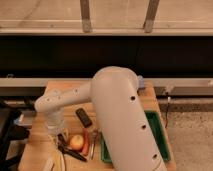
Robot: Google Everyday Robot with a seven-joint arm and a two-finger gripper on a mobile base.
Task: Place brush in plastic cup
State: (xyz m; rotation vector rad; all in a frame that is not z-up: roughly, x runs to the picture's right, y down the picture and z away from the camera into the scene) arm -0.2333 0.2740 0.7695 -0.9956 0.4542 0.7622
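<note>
My gripper hangs from the white arm low over the left part of the wooden table. It is just left of a yellow-red apple. A slim black handle, which looks like the brush, lies on the table right under the gripper and slants down to the right. Its head is hidden. A pale ribbed cylinder just above the gripper may be the plastic cup or my wrist; I cannot tell which.
A black blocky object lies behind the apple. An orange carrot-like piece and a silver fork lie right of the apple. Pale flat utensils lie at the front left. A green tray is on the right, partly behind the arm.
</note>
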